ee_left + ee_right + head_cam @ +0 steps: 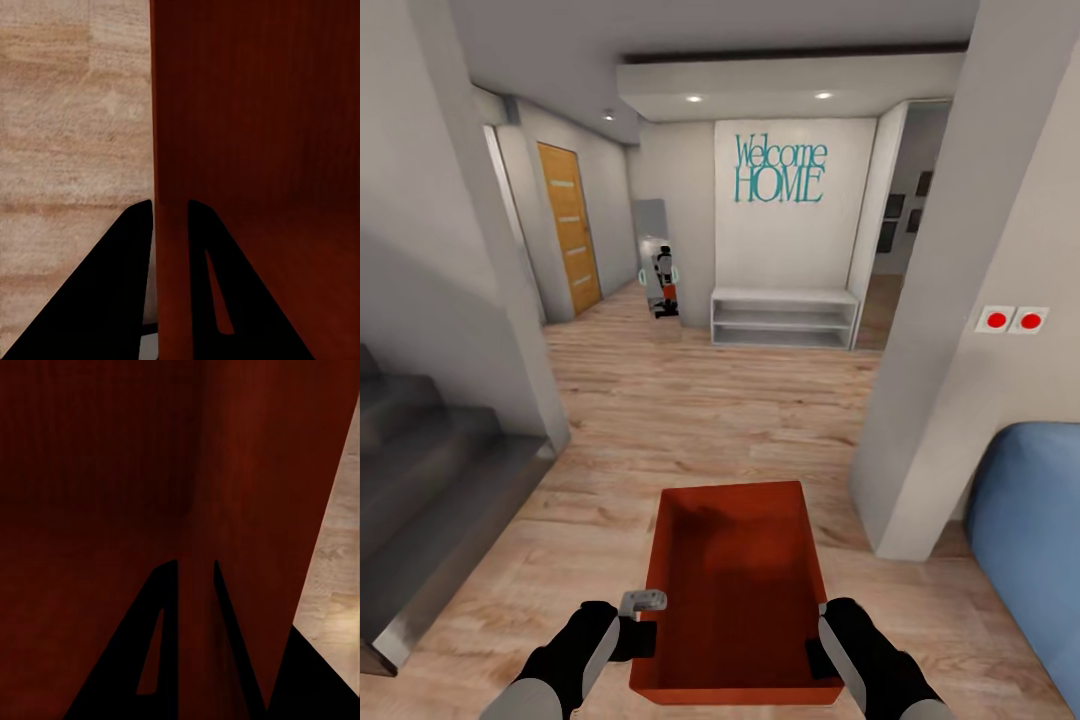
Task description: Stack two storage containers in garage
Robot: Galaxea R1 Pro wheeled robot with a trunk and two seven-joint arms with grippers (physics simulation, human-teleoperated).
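I hold one red-orange storage container (735, 590) in front of me, above the light wood-plank flooring, its open top facing up and nothing inside. My left gripper (643, 625) is shut on its left wall; in the left wrist view the black fingers (127, 285) straddle the thin red wall (169, 150). My right gripper (822, 640) is shut on the container's right wall (199, 607), with one finger (154, 645) inside the bin and the other outside.
A hallway runs ahead with a white low shelf (784, 317) under a "Welcome HOME" sign. An orange door (570, 228) stands at left, grey stairs (430, 490) at near left. A white pillar (960, 300) and a blue sofa (1025, 545) are at right.
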